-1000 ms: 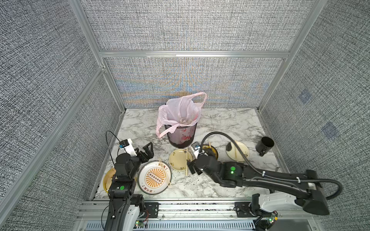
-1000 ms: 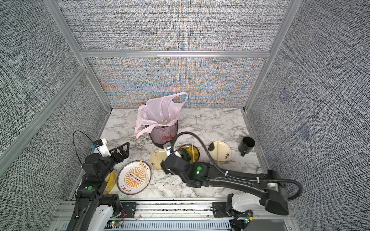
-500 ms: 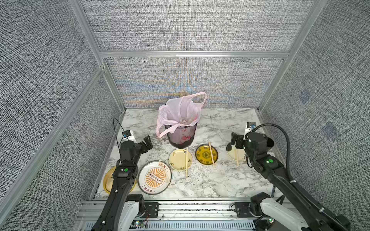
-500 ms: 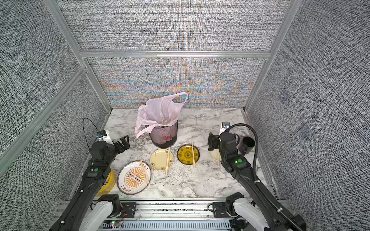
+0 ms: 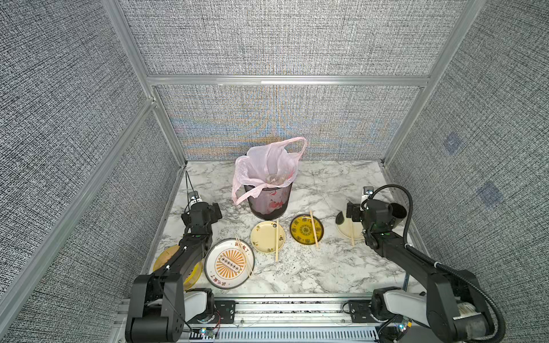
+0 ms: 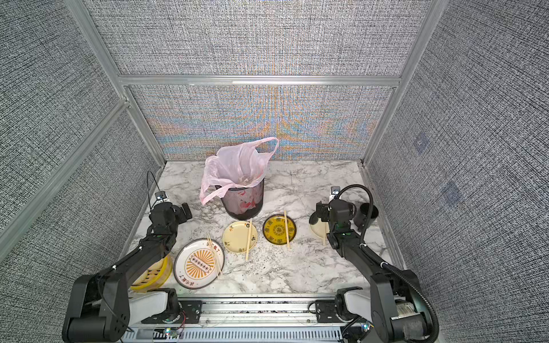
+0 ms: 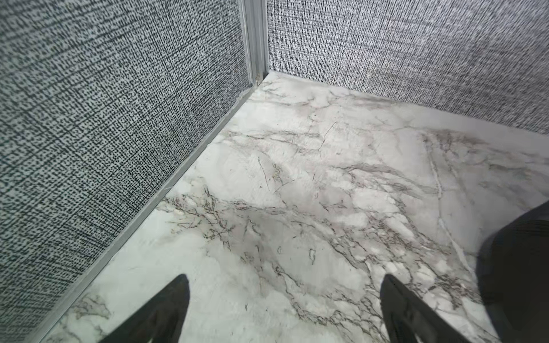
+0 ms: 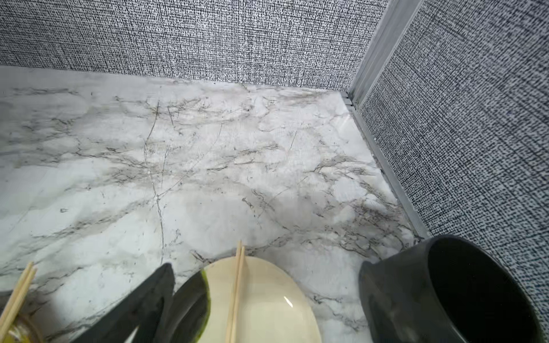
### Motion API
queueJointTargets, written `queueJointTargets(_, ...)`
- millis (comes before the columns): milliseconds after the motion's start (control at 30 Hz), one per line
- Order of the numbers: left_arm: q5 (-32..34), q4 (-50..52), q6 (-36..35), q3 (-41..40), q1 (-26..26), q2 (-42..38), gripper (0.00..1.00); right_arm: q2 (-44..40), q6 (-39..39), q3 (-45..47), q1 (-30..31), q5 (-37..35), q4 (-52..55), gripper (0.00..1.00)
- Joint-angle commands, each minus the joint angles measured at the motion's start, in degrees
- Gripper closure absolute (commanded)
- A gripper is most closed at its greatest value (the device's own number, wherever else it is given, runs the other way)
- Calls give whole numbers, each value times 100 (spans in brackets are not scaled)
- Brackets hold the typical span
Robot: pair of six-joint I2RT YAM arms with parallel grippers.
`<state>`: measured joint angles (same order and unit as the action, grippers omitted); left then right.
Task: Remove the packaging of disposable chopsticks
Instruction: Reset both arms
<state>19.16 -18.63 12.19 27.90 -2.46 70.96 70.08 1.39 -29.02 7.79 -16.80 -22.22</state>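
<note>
Bare pale disposable chopsticks lie in pairs across the plates: on the big orange-sunburst plate (image 5: 244, 254), the cream plate (image 5: 277, 239), the dark yellow plate (image 5: 314, 228) and the right cream plate (image 8: 236, 294). No sleeve shows on any pair. Crumpled clear packaging (image 5: 274, 178) lies inside the pink bag. My left gripper (image 7: 285, 276) hangs open over bare marble near the left wall, also seen in a top view (image 5: 214, 209). My right gripper (image 8: 270, 267) is open above the right cream plate (image 8: 267, 308), holding nothing; only one finger (image 8: 142, 306) shows clearly.
A black mesh bin (image 5: 269, 202) lined with the pink bag (image 5: 267, 160) stands at the middle back. A black cup (image 8: 445, 285) stands by the right wall beside the right gripper. A yellow round dish (image 6: 154, 274) lies under the left arm.
My right arm has swung from the table's middle, by the yellow plate, back to the right side over the cream plate. The left arm has stretched a little toward the back.
</note>
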Motion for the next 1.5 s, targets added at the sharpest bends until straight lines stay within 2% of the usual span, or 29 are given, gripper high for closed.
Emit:
queueJointTargets(0,235,-433,-194,57,0,120,0,215,-17,119,-149,-6,-543,5)
queueJointTargets(100,203,-681,-281,46,-4,327,0,225,87,243,-201,33,-795,5)
queueJointTargets(200,-400,-1284,-305,-107,0,853,0,246,-297,367,-531,471,-844,3)
queueJointTargets(233,-684,-1567,-498,-154,-15,1010,0,317,-403,586,-652,743,-1234,4)
queueJointTargets(333,-831,-1583,-581,-93,-22,1180,0,724,-473,1121,-770,1019,-2545,5)
queueJointTargets(500,-1014,-1766,-646,-174,-26,1245,0,1282,-355,1113,-770,1329,-2932,3)
queueJointTargets(600,-1105,-2004,-704,-262,-27,1297,0,1832,-182,1144,-757,1690,-3686,2)
queueJointTargets(667,-1096,-1968,-688,-248,-26,1304,0,1655,-99,958,-729,1717,-3052,1)
queueJointTargets(733,-1094,-1918,-682,-237,-22,1296,0,1645,-200,702,-718,1456,-2563,1)
queueJointTargets(833,-1098,-1925,-691,-235,-24,1299,0,1707,-131,657,-604,1260,-2530,1)
queueJointTargets(1467,-1092,-1916,-691,-229,-22,1289,0,1740,-71,569,-559,1270,-2405,1)
